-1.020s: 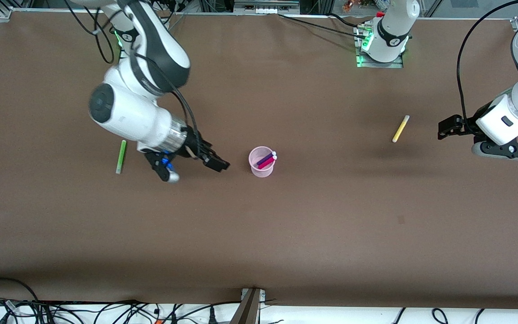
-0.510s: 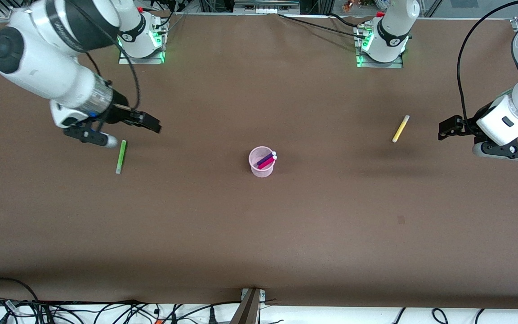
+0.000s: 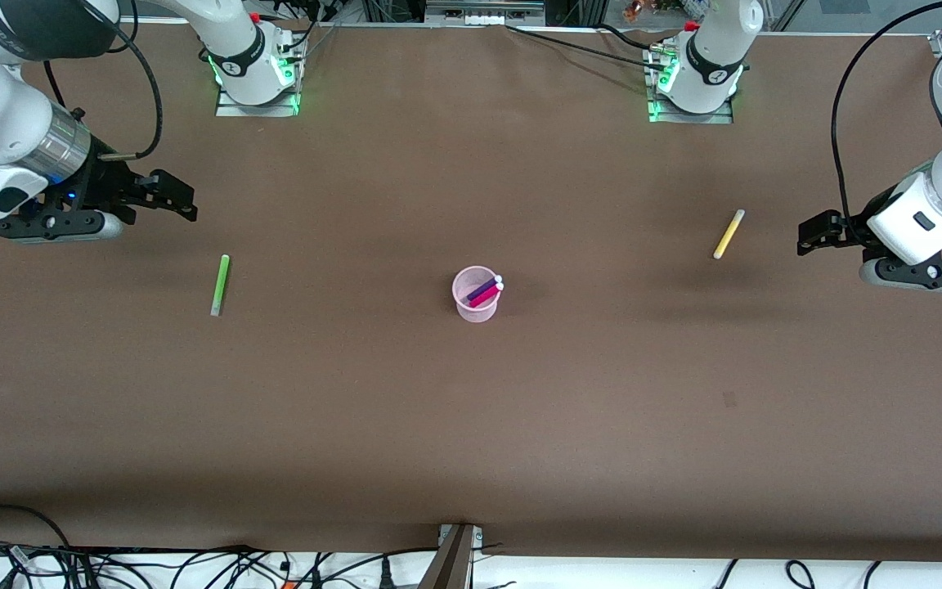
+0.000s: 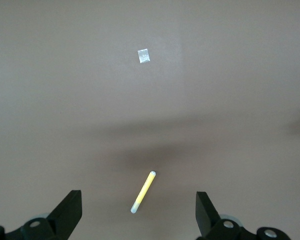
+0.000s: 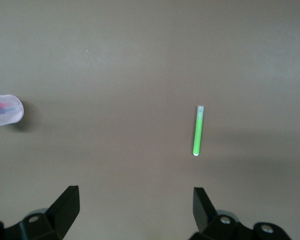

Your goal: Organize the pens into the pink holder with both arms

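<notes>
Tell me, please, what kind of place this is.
Probably a robotics lab. Two arms are bolted to a large table under a brown cover, with loose cables along its edge. The left gripper and right gripper hang open and empty above it; the pink holder sits mid-table.

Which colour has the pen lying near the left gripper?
Yellow pen, with a pale end; the left wrist view shows it best.

Occlusions and cut-offs, current frames.
You see the pink holder (image 5: 5,111) clipped by the right wrist view's edge; the purple pen (image 3: 485,286) and magenta pen (image 3: 486,295) show only their upper parts above its rim. Both arms run out of frame. Each wrist view crops its own gripper to the fingertips.
</notes>
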Available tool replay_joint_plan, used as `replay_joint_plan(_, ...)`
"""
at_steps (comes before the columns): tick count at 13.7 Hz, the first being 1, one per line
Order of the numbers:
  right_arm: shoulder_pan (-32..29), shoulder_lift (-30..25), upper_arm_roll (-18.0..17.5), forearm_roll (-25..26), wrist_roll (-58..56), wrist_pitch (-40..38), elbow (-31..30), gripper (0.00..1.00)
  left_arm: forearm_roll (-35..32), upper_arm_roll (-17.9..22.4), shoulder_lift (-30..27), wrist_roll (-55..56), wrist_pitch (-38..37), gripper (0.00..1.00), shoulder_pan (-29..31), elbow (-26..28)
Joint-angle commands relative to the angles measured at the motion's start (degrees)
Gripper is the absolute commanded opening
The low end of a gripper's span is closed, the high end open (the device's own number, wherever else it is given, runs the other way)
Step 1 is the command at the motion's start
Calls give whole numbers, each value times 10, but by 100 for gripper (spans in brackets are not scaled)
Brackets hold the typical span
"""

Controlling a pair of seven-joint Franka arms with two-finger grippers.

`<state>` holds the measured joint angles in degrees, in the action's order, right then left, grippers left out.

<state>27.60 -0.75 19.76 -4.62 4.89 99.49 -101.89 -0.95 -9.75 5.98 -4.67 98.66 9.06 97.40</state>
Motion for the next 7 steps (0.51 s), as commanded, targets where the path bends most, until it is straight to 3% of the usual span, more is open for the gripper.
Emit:
replay_joint_plan(1,2,-6,-2,23,-13,-26,19,100,4,-2,-3,6,3,100,3,1)
replay_joint_plan(3,-47,-2,-36,23,-16,-29,25,100,4,-2,-4,7,2,100,3,1)
replay_joint_plan(6,-189,-2,-176,22,-32,-31,31,100,4,-4,-4,15,2,100,3,1)
replay_joint_plan(7,-208,-1,-194,23,-32,-33,38,100,4,-4,-4,15,1,100,3,1)
